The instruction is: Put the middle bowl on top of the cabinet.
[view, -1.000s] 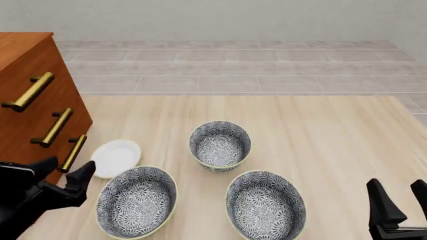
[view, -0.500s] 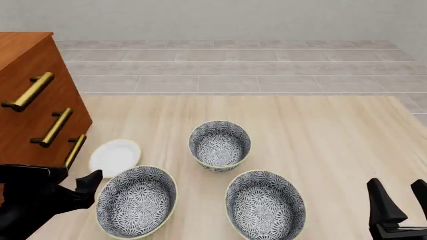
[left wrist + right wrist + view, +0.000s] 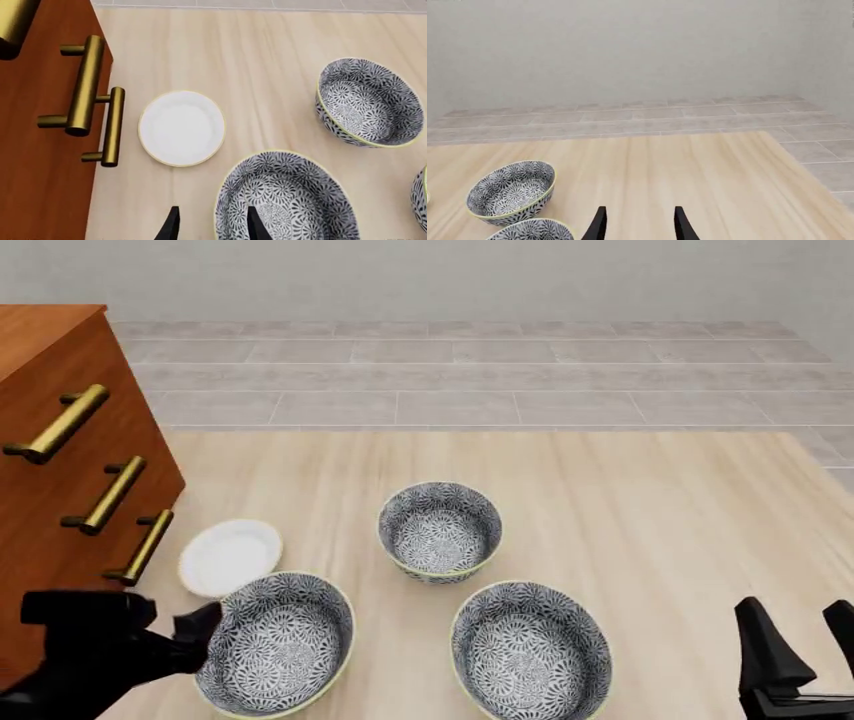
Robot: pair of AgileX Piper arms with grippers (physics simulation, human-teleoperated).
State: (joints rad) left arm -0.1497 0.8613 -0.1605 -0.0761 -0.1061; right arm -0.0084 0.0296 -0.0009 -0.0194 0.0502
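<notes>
Three alike grey-and-white floral bowls stand on the table. The middle bowl (image 3: 441, 530) (image 3: 367, 102) (image 3: 510, 195) is the farther one, between the near-left bowl (image 3: 274, 642) (image 3: 287, 200) and the near-right bowl (image 3: 531, 650). The reddish-brown cabinet (image 3: 67, 470) (image 3: 40, 150) rises at the left. My left gripper (image 3: 207, 632) (image 3: 212, 227) is open, and its fingers straddle the near-left bowl's left rim. My right gripper (image 3: 801, 645) (image 3: 639, 225) is open at the near right, holding nothing.
A small white plate (image 3: 231, 556) (image 3: 181, 128) lies between the cabinet's lowest brass handle (image 3: 143, 545) and the near-left bowl. The table's far edge meets a tiled floor.
My left gripper has moved right and lower, from beside the cabinet's lowest handle to the near-left bowl's rim. The right gripper and the bowls have not moved.
</notes>
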